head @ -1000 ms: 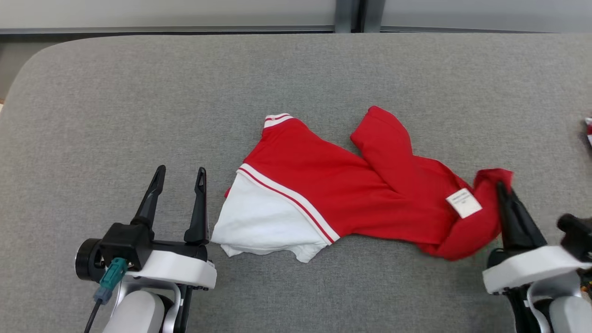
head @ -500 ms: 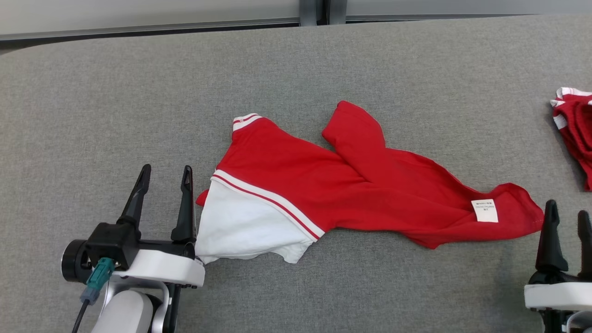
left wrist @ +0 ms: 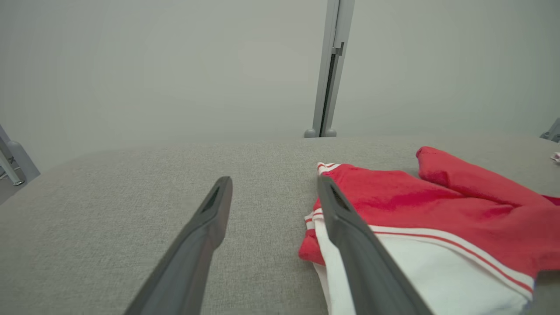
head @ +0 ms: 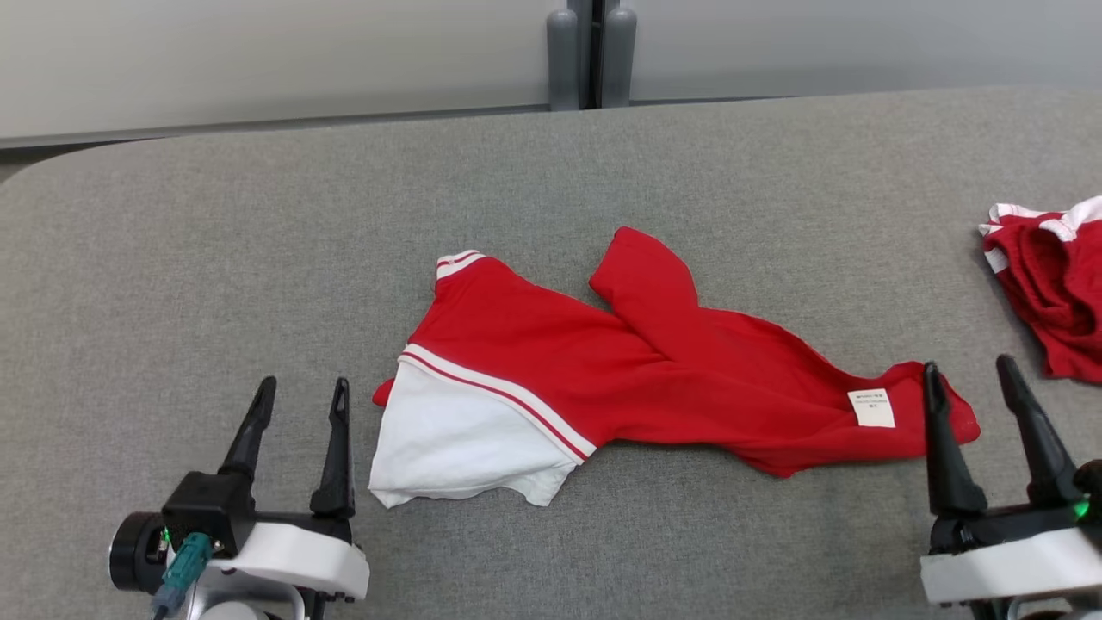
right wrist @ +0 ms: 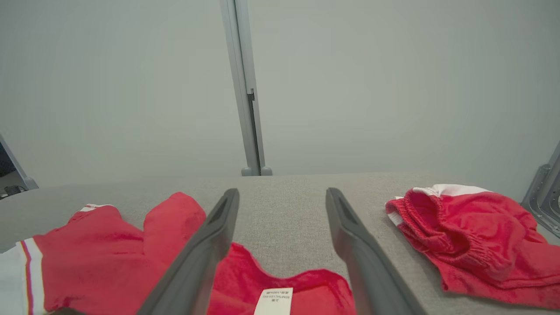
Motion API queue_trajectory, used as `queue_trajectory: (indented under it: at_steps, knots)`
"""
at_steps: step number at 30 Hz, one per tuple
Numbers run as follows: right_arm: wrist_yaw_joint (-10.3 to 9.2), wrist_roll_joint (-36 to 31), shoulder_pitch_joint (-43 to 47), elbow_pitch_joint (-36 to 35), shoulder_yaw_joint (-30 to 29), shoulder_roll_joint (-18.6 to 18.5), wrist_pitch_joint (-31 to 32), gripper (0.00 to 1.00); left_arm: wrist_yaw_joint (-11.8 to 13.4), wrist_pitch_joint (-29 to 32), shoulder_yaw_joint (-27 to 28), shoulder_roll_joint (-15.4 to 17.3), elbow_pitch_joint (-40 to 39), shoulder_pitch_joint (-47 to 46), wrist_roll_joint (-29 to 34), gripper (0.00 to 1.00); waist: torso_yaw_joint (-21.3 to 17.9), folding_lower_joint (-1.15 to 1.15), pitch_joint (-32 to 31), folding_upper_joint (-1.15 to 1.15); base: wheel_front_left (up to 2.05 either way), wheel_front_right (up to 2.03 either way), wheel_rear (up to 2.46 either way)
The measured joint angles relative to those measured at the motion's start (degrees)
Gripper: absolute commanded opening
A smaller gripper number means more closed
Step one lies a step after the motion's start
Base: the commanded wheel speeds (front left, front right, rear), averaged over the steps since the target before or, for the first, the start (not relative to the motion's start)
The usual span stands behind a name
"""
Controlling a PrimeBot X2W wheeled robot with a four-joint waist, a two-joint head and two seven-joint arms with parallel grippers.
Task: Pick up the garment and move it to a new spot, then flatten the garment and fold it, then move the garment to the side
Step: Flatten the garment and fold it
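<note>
1. The red shirt (head: 603, 379) lies rumpled and stretched sideways on the grey table (head: 258, 241). Its white panel is at the left end, and a white label (head: 871, 407) sits near the right end.
2. The left pincer (head: 304, 385) stands just beside the red shirt's white panel, jaws wide, holding nothing.
3. The right pincer (head: 968, 367) stands at the red shirt's right end, jaws wide and empty, with one finger crossing the hem.
4. Red shorts (head: 1050, 301) lie right of the red shirt, apart from it.
5. A grey post (head: 590, 52) rises behind the red shirt.
</note>
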Motion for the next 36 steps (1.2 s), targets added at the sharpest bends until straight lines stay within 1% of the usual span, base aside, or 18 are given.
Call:
queue_trajectory:
  at_steps: [5,21,23,28,31,32,33,34,36]
  knots:
    - [0.00,0.09,3.86,-2.13,1.70,0.74,2.12,1.00,0.11,0.99,-0.63,0.41,-0.51,2.88,-0.34,1.00,-0.20,0.00,-2.52,0.00,0.00,0.00,0.00]
    - [0.00,1.19,4.55,-3.55,1.75,0.87,3.20,1.00,0.67,2.59,-1.59,1.22,-2.42,4.53,-0.73,1.00,-0.63,0.00,-2.94,0.00,0.00,0.00,0.00]
    - [0.00,1.30,4.48,-3.50,1.76,0.89,3.20,1.00,0.03,3.34,-2.14,1.21,-2.15,4.36,-1.03,1.00,-0.63,0.00,-2.72,0.00,0.00,0.00,0.00]
    - [0.00,1.46,4.09,-3.05,2.25,1.19,3.19,1.00,-3.21,7.98,-4.43,0.58,0.60,4.35,-4.14,1.00,-1.00,0.00,-1.99,0.00,0.00,0.00,0.00]
    - [0.00,2.03,3.42,-2.50,2.43,1.37,3.19,1.00,-4.41,10.16,-4.92,0.12,2.97,4.36,-5.86,1.00,-1.43,0.00,-1.29,0.00,0.00,0.00,0.00]
    - [0.00,2.46,3.42,-1.89,2.31,1.40,3.19,1.00,-5.53,10.85,-5.15,-0.14,4.20,4.32,-7.21,1.00,-1.72,0.00,-0.99,0.00,0.00,0.00,0.00]
    - [0.00,2.46,3.42,-1.63,2.10,1.40,3.19,1.00,-5.81,10.84,-5.32,-0.19,4.47,4.27,-7.36,0.38,-1.82,0.00,-0.87,0.00,0.00,0.00,0.00]
    - [0.00,2.54,3.42,-1.35,1.91,1.42,3.16,1.00,-5.84,10.62,-5.27,-0.13,4.61,4.15,-7.36,0.00,-1.95,0.00,-0.73,0.00,0.00,0.00,0.00]
    - [0.00,2.78,3.42,-0.34,1.01,1.45,3.11,1.00,-5.86,10.17,-5.20,0.05,4.90,3.53,-7.34,0.00,-2.13,0.00,-0.45,0.00,0.00,0.00,0.00]
